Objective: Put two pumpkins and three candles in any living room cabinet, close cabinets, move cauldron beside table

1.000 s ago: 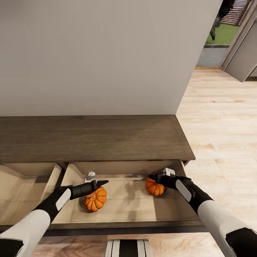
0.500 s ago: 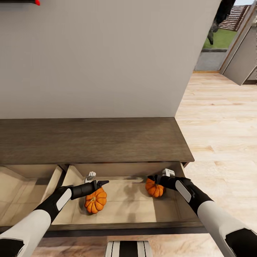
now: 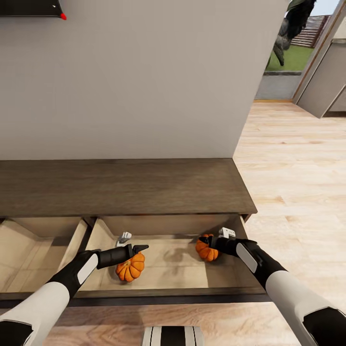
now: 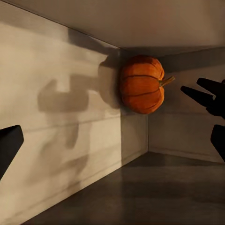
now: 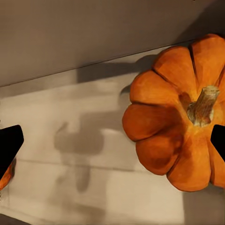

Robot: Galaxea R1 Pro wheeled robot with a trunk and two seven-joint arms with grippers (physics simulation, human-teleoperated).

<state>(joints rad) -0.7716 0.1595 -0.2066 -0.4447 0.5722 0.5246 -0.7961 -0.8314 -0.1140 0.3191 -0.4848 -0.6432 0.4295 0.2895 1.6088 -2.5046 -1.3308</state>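
Two orange pumpkins lie in the cabinet's open drawer

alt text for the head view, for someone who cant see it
Two small ribbed orange pumpkins, one by the left gripper and one by the right gripper, lie in an open pale-lined drawer of a low dark-brown wooden cabinet against a grey wall; light wood floor at right.

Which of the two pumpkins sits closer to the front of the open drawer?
The left pumpkin, under the left tool; the right pumpkin lies further back, by the right tool.
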